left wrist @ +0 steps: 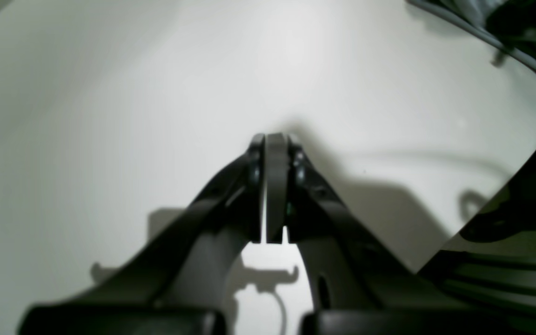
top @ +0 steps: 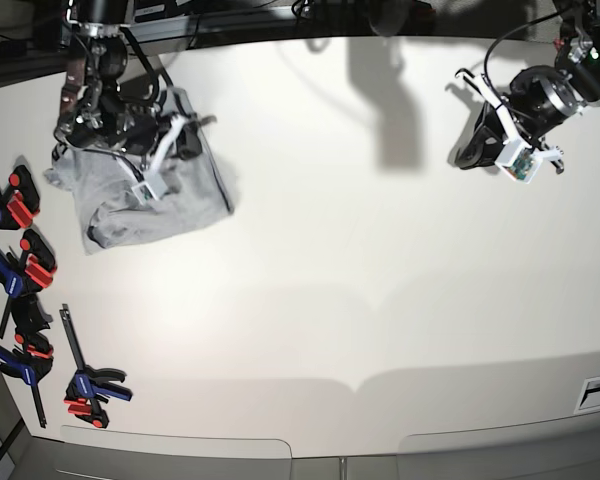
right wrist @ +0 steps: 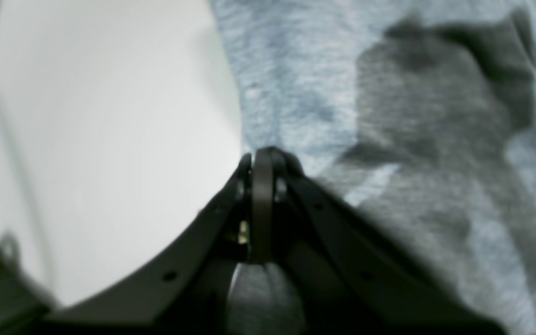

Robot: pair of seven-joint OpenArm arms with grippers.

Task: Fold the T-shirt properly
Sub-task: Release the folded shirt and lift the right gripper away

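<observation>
The light heather-grey T-shirt [top: 150,200] lies in a folded, somewhat wrinkled bundle at the far left of the white table [top: 330,250]. My right gripper [top: 190,138] rests over it. In the right wrist view its jaws [right wrist: 264,156] are shut, with the tips at the edge of the grey cloth [right wrist: 389,139] and bare table to their left. I see no cloth between them. My left gripper [top: 468,152] is at the far right, well away from the shirt. In the left wrist view it [left wrist: 275,139] is shut and empty above bare table. No lettering or neck trim shows.
Several red, blue and black clamps [top: 20,270] lie along the table's left edge. Cables [left wrist: 505,28] run behind the left arm at the back right. A dark striped surface [left wrist: 505,260] borders the table in the left wrist view.
</observation>
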